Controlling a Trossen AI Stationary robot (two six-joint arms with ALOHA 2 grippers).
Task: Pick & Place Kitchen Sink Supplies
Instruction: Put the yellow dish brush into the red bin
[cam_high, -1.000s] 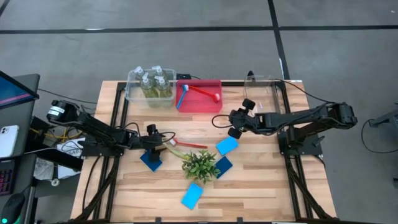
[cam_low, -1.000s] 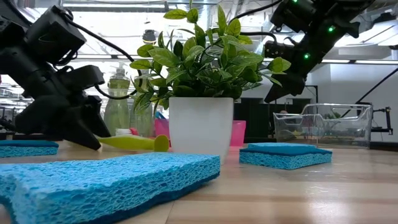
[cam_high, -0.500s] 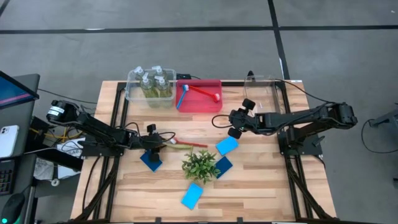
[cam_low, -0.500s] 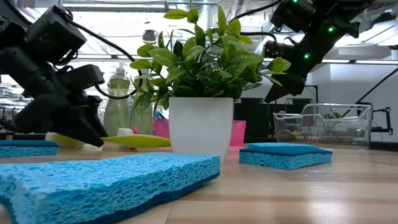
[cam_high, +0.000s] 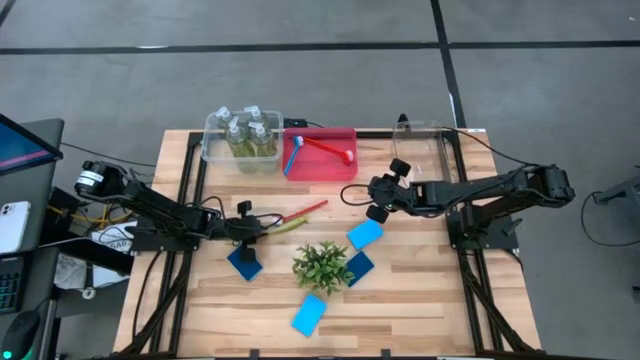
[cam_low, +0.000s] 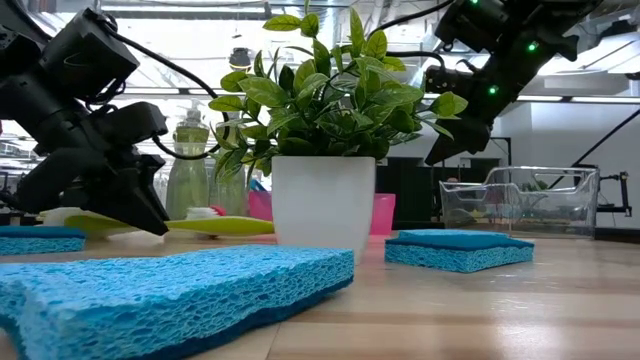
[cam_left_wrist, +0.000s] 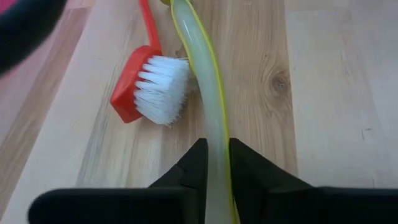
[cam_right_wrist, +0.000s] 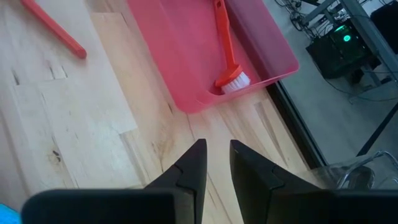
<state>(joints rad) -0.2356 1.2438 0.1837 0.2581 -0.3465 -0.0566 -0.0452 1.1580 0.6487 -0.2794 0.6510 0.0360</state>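
Grasp step: left gripper (cam_left_wrist: 212, 152) pinches yellow brush (cam_left_wrist: 202, 93) handle, just left of the plant (cam_high: 321, 265). Next: lift w/o slipping, carry to red bin (cam_high: 335, 164). Right gripper (cam_right_wrist: 212, 155) nearly closed, empty, idle beside bin.

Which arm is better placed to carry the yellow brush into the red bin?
Left. The left gripper has its fingers closed on the yellow brush handle. The right gripper hangs empty beside the red bin.
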